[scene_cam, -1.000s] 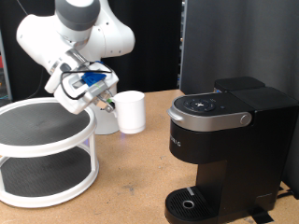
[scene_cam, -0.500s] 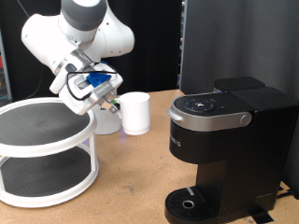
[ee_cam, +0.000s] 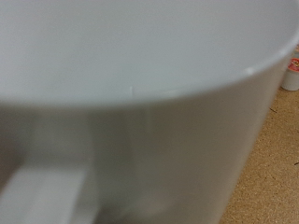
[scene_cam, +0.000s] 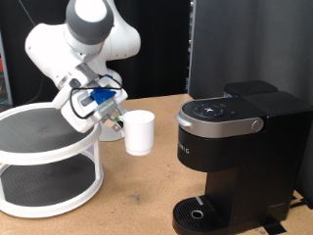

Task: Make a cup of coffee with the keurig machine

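Note:
The white cup [scene_cam: 140, 132] is held by its handle side in my gripper [scene_cam: 116, 120], which is shut on it, left of centre in the exterior view. The cup stays upright, its base near the tan table. It hangs left of the black keurig machine [scene_cam: 240, 137], well apart from it. The machine's silver-grey lid [scene_cam: 221, 114] is down, and its round drip tray [scene_cam: 201, 211] stands bare at the bottom. In the wrist view the cup's white wall [ee_cam: 149, 112] fills nearly the whole picture, and my fingers are not visible there.
A white two-tier round shelf [scene_cam: 44, 162] stands at the exterior view's left, close under the arm. A dark grey panel [scene_cam: 249, 44] rises behind the machine. A small red-and-white object [ee_cam: 292, 75] lies on the table in the wrist view.
The gripper and the cup have moved down and slightly right in the exterior view, closer to the camera. The machine has not changed.

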`<act>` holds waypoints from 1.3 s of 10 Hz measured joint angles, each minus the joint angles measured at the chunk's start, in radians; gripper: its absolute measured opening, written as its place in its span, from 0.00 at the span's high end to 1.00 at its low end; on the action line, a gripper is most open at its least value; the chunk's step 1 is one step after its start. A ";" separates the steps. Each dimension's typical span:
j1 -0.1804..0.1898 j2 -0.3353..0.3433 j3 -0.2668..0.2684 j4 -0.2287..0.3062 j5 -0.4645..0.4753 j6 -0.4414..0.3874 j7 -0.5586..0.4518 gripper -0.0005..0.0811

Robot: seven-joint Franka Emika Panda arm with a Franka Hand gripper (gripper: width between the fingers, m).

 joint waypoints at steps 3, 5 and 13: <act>0.029 0.080 0.000 0.008 0.112 0.027 -0.113 0.91; 0.043 0.137 0.000 0.015 0.185 0.030 -0.187 0.91; 0.064 0.291 0.017 0.037 0.328 0.030 -0.305 0.91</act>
